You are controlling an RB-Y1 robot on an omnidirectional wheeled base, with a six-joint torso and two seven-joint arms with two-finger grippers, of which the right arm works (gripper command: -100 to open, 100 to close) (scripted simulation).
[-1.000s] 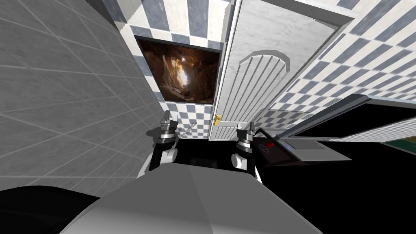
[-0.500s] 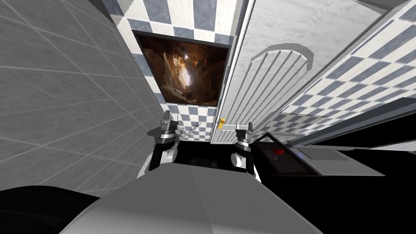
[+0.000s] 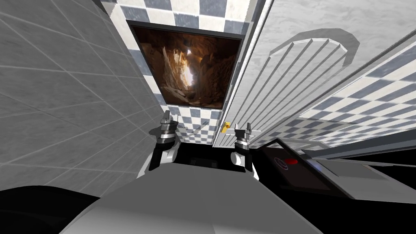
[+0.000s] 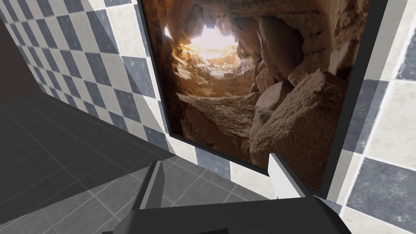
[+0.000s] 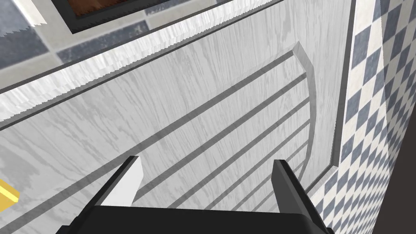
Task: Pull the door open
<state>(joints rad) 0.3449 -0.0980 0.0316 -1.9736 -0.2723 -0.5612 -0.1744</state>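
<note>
Clerk: Largest entry?

Checker: Grey tiled surface (image 3: 53, 81), across the left of the head view. Next, the door (image 3: 292, 81): pale grey-white with a wood grain and an arched raised panel of parallel ribs. It stands ahead and to the robot's right. Then the checked wall (image 3: 195, 12), blue-grey and cream squares, on both sides of the door.

Clerk: Fittings?

Checker: One picture (image 3: 189, 65) in a dark frame, showing a brown rock cave with a bright opening. It hangs on the checked wall just beside the door's handle edge. One dark slanted panel (image 3: 300, 178) at the robot's right bears a red spot (image 3: 291, 161) and a thin ring mark, too small to read.

Clerk: Grippers?

Checker: Right gripper (image 5: 208, 161) is raised facing the door's ribbed panel, fingers spread wide with nothing between them. Left gripper (image 4: 217, 162) is raised below the picture, fingers also wide and holding nothing.

Clerk: Smallest?

Checker: Handle (image 3: 226, 126), yellow, at the door's edge. It sits just beside the right gripper, toward the left one, outside its fingers and apart from them.
</note>
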